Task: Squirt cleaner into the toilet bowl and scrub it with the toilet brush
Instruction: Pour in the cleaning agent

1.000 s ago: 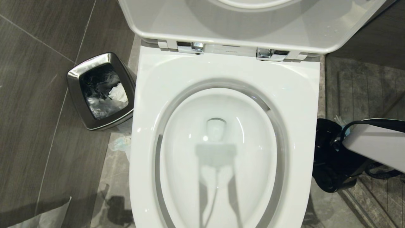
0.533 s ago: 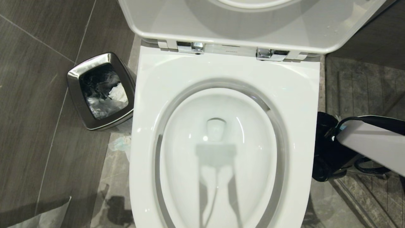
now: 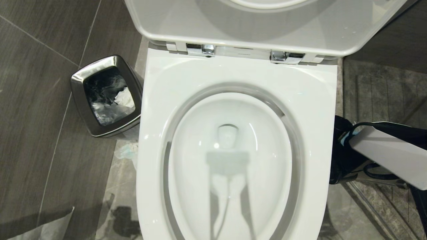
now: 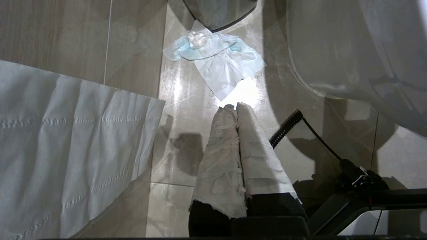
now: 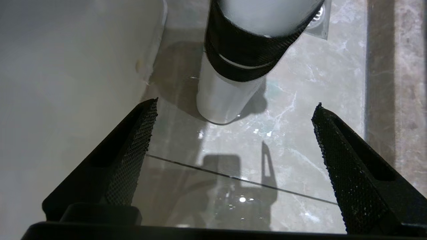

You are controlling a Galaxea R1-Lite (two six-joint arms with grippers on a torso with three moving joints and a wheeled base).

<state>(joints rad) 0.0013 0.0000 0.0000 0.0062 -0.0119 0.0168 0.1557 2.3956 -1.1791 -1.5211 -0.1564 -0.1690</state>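
Observation:
The toilet bowl (image 3: pixel 233 71) fills the head view, seat and lid (image 3: pixel 267 26) raised, water in the basin. To its right my right arm (image 3: pixel 387 156) reaches down beside the bowl's outer wall. In the right wrist view my right gripper (image 5: pixel 235 103) is open, nothing between its fingers. Just beyond the fingertips the cleaner (image 5: pixel 227 86) stands on the floor: a white bottle with a black knurled band, its top cut off. The toilet brush is out of view. My left gripper (image 4: pixel 234 107) is shut, its paper-wrapped fingers together, pointing at the floor left of the bowl.
A steel bin (image 3: pixel 106 95) with a liner stands left of the toilet. A crumpled tissue (image 4: pixel 217 56) and a sheet of white paper (image 4: pixel 66 140) lie on the floor by the left gripper. The bowl's white wall (image 5: pixel 66 83) is close beside the right gripper. A floor drain (image 5: pixel 320 20) lies behind the cleaner.
In the head view my right arm has shifted left, closer to the toilet's side, and the black wrist below it has drawn up. The toilet and bin stay put.

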